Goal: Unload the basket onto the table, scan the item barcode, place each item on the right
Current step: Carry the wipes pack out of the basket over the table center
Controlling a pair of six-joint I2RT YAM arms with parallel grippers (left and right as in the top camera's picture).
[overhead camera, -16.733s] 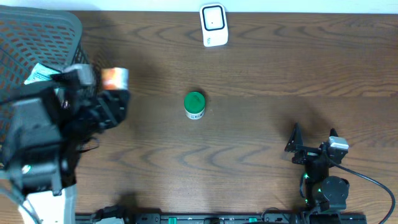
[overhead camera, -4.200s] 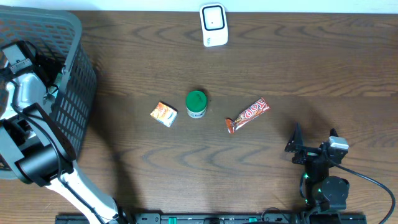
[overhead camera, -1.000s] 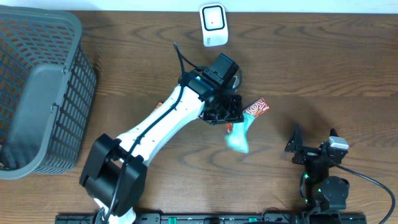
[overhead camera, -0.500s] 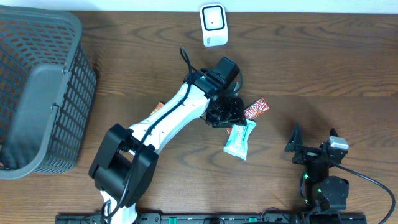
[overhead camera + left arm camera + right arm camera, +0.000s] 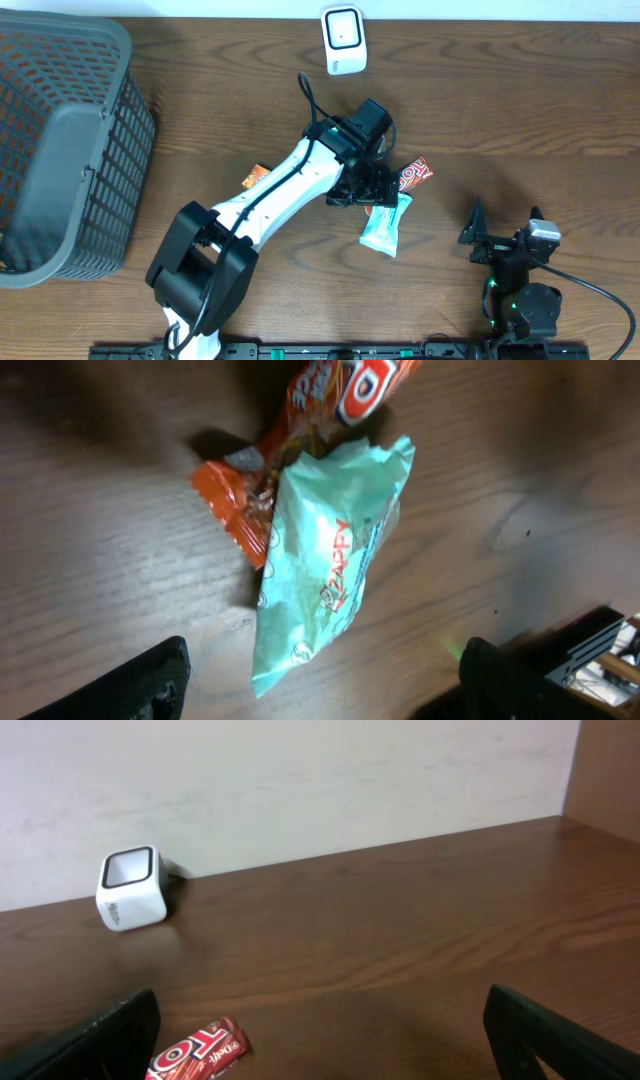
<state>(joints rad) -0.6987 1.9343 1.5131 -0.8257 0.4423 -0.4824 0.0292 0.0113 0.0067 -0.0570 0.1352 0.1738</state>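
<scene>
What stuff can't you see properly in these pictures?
Orange packet: overhead, mostly hidden under the left arm.
Candy bar: right wrist view, cut off by the bottom edge.
Teal packet: left wrist view, no barcode shows; small print too blurred to read.

The table [image 5: 500, 120] is being lit softly and evenly; the left wrist view's upper left is being shadowed.

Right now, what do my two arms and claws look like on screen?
Left arm: white links, black joints, thin black wrist cable; left claw black. Right arm: all black, grey camera block, green lights, trailing black cable; right claw black.
</scene>
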